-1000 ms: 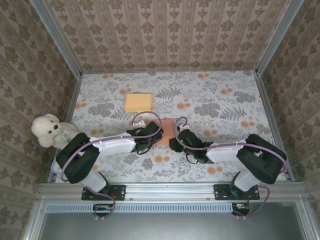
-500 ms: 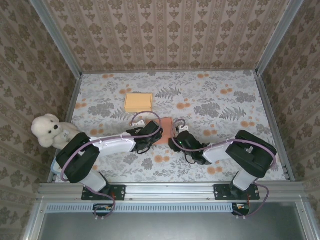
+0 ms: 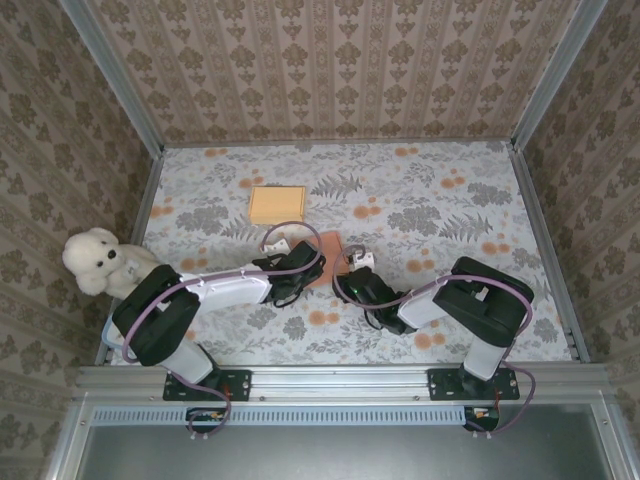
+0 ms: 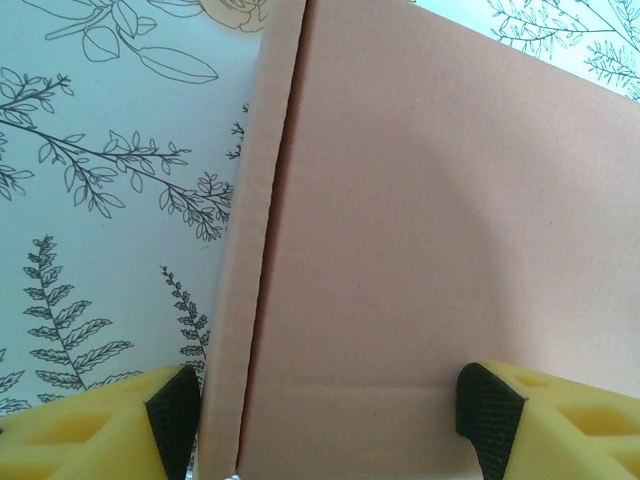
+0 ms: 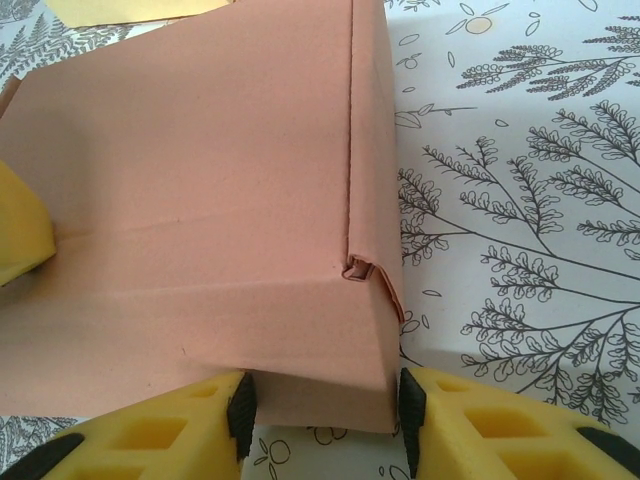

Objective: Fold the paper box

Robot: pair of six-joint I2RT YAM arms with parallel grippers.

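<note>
1. Paper box [image 3: 330, 252]: pink, lies on the counter [image 3: 440, 200] between both claws.
2. Left claw [image 4: 320, 420]: fingers spread wide over the box panel.
3. Right claw [image 5: 325, 405]: brackets the box's near corner; pinching or not, cannot tell.

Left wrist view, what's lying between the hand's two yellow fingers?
The pink paper box lies between the left hand's fingers, shown in the left wrist view.

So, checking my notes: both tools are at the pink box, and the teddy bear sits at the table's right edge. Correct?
No: the teddy bear sits at the table's left edge, as the top external view shows. The rest stands.
</note>
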